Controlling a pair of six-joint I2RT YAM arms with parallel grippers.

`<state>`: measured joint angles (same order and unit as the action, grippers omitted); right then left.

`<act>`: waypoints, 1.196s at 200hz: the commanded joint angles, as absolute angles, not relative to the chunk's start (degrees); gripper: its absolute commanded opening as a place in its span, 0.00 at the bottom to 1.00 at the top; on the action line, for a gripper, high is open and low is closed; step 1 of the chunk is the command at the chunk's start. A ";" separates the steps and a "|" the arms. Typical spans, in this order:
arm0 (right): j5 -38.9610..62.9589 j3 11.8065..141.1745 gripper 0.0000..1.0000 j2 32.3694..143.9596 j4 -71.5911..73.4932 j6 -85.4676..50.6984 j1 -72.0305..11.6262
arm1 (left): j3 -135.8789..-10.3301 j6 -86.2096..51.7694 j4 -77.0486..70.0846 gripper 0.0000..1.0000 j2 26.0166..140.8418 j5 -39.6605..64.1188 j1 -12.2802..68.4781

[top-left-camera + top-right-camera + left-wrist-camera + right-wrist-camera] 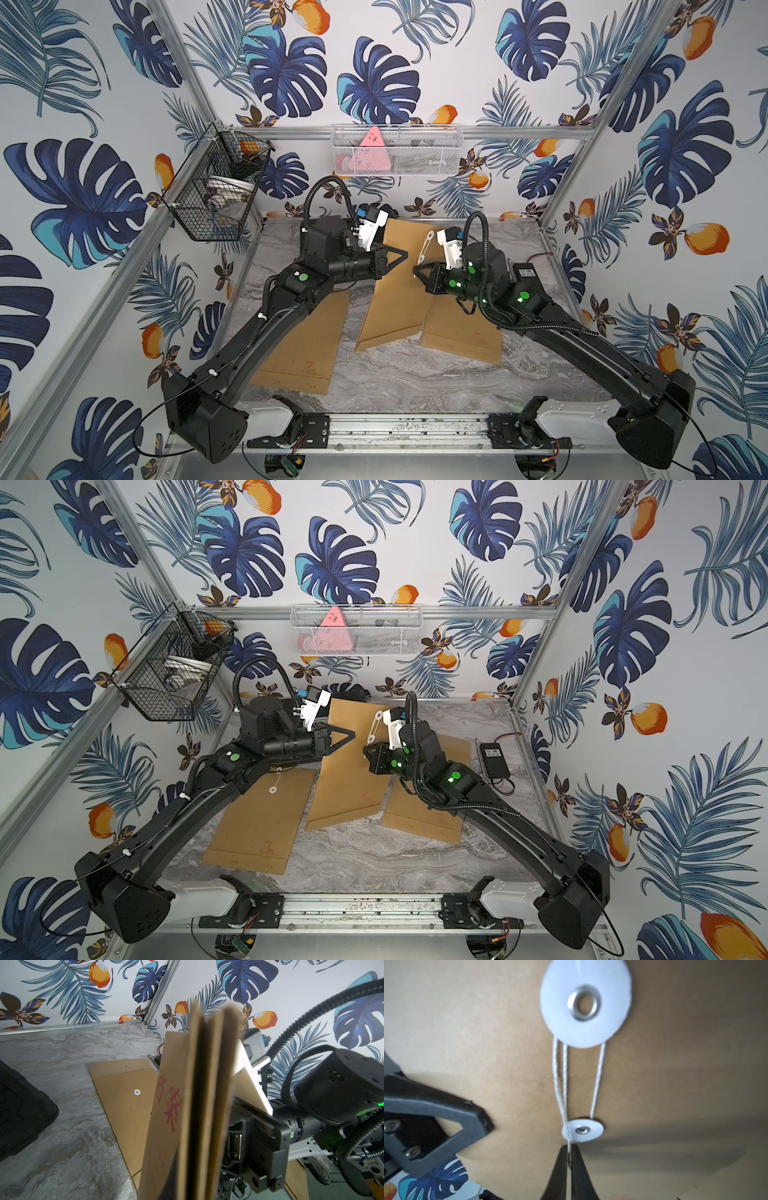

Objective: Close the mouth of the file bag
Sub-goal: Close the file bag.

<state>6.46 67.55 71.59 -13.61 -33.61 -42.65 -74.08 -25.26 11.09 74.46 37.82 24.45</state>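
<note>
The brown file bag (390,307) (345,787) is held tilted in the air above mid-table. My left gripper (405,253) (353,732) is shut on its left edge near the top. In the left wrist view that edge (205,1105) fills the middle and hides the jaws. The white string (559,1076) runs in loops from the upper white disc (585,1003) down round the lower disc (583,1130). Right beside the lower disc, my right gripper (569,1149) (415,272) is closing on the string's end.
Two more brown file bags (299,345) lie flat, one under my left arm and one under my right arm (461,328). A black power adapter (494,758) sits at the table's right edge. A black wire basket (216,195) and a white mesh basket (395,149) hang on the walls.
</note>
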 commanded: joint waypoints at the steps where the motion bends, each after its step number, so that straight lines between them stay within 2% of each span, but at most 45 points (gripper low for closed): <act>1: 5.41 67.37 0.06 71.15 -10.81 -34.19 -42.69 | -75.13 -23.86 9.48 0.00 74.45 38.41 24.37; 20: 5.69 67.32 0.00 70.85 -10.91 -34.17 -42.71 | -75.63 -23.18 10.21 0.00 74.71 38.31 24.21; 107: 7.57 68.44 0.00 67.73 -18.03 -31.41 -42.30 | -75.32 -22.75 10.20 0.00 74.72 39.95 21.88; 179: 13.51 69.59 0.00 70.22 -20.09 -31.75 -33.58 | -75.16 -24.32 9.08 0.00 73.21 45.04 21.87; 239: 14.83 72.35 0.00 71.94 -22.32 -31.90 -30.69 | -74.91 -22.45 11.67 0.00 72.33 47.65 21.88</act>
<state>13.93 71.16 71.50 -20.32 -31.92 -31.62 -74.94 -23.88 12.45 72.93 45.34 21.98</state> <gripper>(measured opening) 0.049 0.069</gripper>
